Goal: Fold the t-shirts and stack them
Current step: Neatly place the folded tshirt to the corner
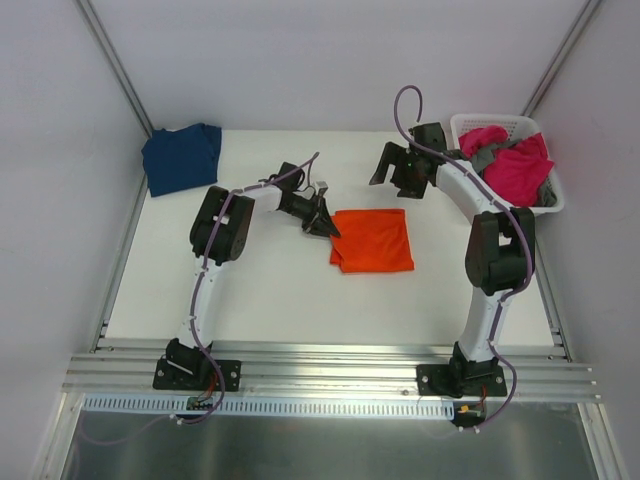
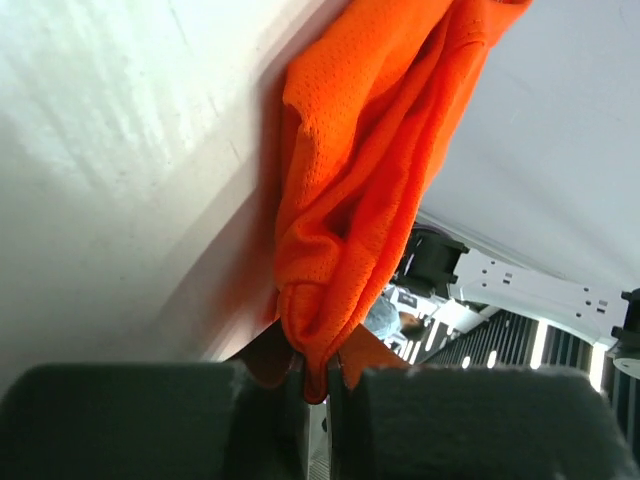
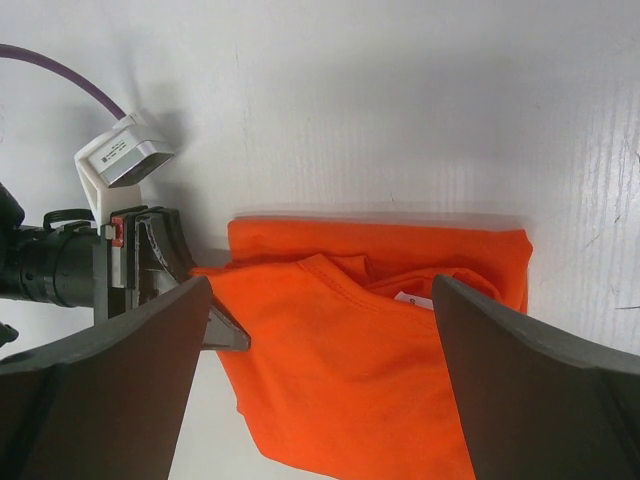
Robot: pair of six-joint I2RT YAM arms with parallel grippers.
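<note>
A folded bright orange t-shirt (image 1: 373, 240) lies in the middle of the white table. My left gripper (image 1: 328, 226) is at its left edge, shut on a pinched fold of the orange cloth (image 2: 360, 180), which bunches between the pads (image 2: 318, 385). My right gripper (image 1: 392, 165) hovers behind the shirt, open and holding nothing. Its wrist view looks down on the orange shirt (image 3: 380, 370), between its spread fingers (image 3: 320, 300), with the left gripper (image 3: 150, 265) at the cloth's edge. A folded navy blue t-shirt (image 1: 182, 157) lies at the back left.
A white slotted basket (image 1: 470, 122) stands at the back right, holding a magenta pink t-shirt (image 1: 520, 170) and some grey cloth (image 1: 487, 157). White walls with metal posts close in the table on three sides. The arm bases sit on a rail at the near edge.
</note>
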